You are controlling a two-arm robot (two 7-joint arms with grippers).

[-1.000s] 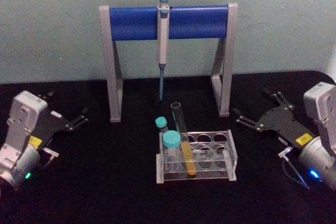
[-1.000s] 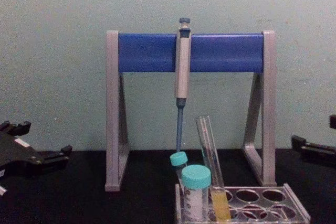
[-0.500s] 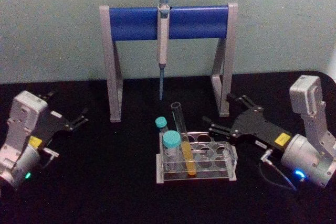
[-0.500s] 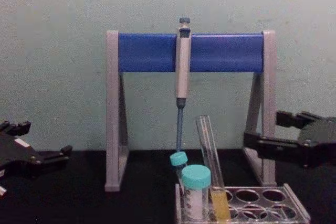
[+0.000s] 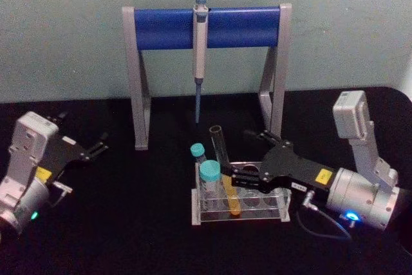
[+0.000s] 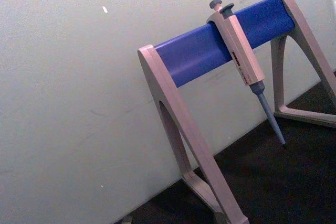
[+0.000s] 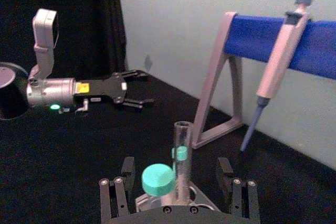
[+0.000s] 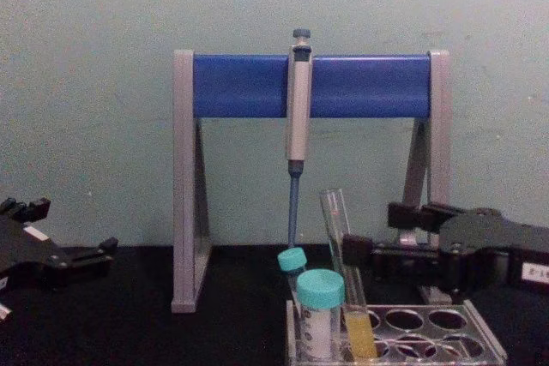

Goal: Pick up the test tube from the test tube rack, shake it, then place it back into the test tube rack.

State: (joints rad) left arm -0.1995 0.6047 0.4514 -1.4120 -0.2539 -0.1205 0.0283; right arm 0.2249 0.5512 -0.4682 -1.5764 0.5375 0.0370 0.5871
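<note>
The test tube [image 5: 219,149] is a slim clear tube with yellow liquid at its bottom. It leans in the front left of the clear test tube rack [image 5: 277,192]. My right gripper [image 5: 236,154] is open and reaches in from the right above the rack. Its fingertips are level with the tube's middle, and the near one is right beside the glass. In the right wrist view the test tube [image 7: 181,150] stands centred between the spread fingers [image 7: 126,174]. From the chest, the right gripper [image 8: 377,233] sits just right of the test tube [image 8: 337,237]. My left gripper [image 5: 84,130] rests open at the far left.
Two teal-capped white tubes [image 5: 210,175] stand in the rack just left of the test tube. Behind, a grey-and-blue pipette stand [image 5: 161,29] holds a hanging pipette [image 5: 200,49]. The table is black.
My right arm has swept leftward from the right side to the rack, bringing its open fingers up to the test tube. The left arm and the tube have not moved.
</note>
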